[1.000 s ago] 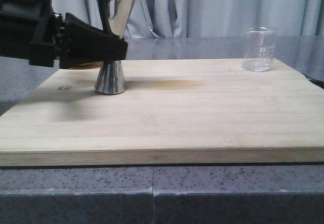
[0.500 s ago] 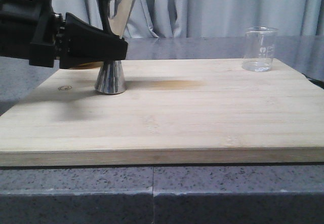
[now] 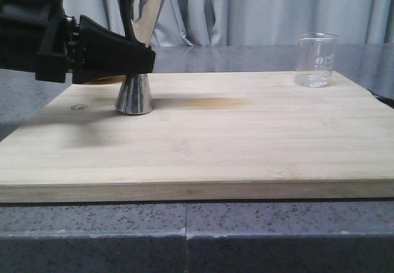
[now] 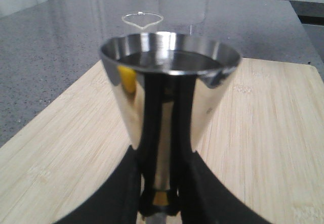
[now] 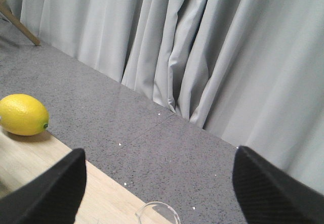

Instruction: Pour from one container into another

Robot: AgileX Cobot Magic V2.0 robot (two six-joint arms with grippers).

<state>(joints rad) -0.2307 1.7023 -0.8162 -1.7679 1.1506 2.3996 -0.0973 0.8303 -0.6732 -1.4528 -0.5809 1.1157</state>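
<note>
Two shiny steel cones: jigger point(image 3: 138, 51)

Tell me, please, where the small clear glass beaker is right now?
In the front view, the small clear glass beaker stands upright at the wooden board's far right corner, well apart from the steel jigger.

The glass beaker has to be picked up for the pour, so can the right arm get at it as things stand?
Probably yes. The right gripper is open, with the beaker rim just below and between its fingers. The beaker stands alone on the board, far from the jigger.
</note>
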